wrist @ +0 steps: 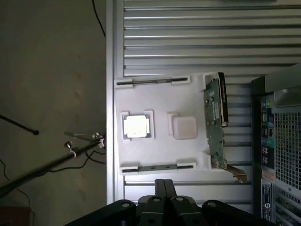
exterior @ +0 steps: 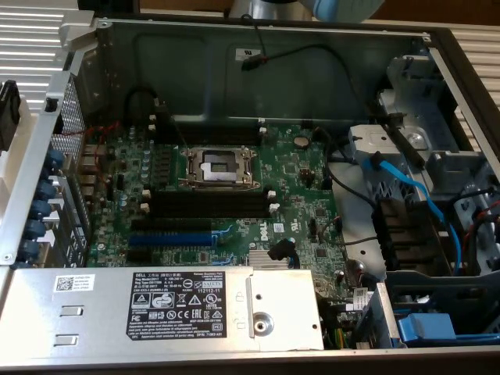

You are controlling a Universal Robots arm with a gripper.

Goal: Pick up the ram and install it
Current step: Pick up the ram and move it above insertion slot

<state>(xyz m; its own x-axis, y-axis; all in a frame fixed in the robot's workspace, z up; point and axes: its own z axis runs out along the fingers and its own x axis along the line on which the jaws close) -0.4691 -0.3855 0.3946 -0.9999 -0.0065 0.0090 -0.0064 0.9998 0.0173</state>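
Found the black two-fingered end effector (wrist: pixel 164 183) closed, fingers pressed flat together, gripping nothing, above the ribbed grey metal tabletop (wrist: pixel 188 37) near the edge of the flat white plastic tray (wrist: pixel 160 106).

Counted two ram sticks: thin strips seen edge-on, one in each narrow white slot holder. Saw a green expansion card with a pale label patch set between white brackets along the tray side nearest the open grey sheet-metal computer case (wrist: pixel 282 141), well apart from the end effector.

Counted on the same tray:
- two narrow white slot holders (wrist: pixel 153 81), each showing a thin dark strip
- one square silvery chip (wrist: pixel 136 126) in a framed recess
- one rounded white square block (wrist: pixel 184 127) just beside the chip

Noted a slim black strip (wrist: pixel 225 101) just beside the expansion card; could not tell what it was.

Counted inside the case, in the exterior view:
- one green motherboard (exterior: pixel 297 180)
- one square silver-framed processor socket (exterior: pixel 217 166)
- one glossy blue expansion slot (exterior: pixel 172 237)
- one boxy silver power supply (exterior: pixel 156 308) with a printed label

Saw long black memory slots (exterior: pixel 211 205) with white end clips lying between socket and blue slot; could not count them surely.
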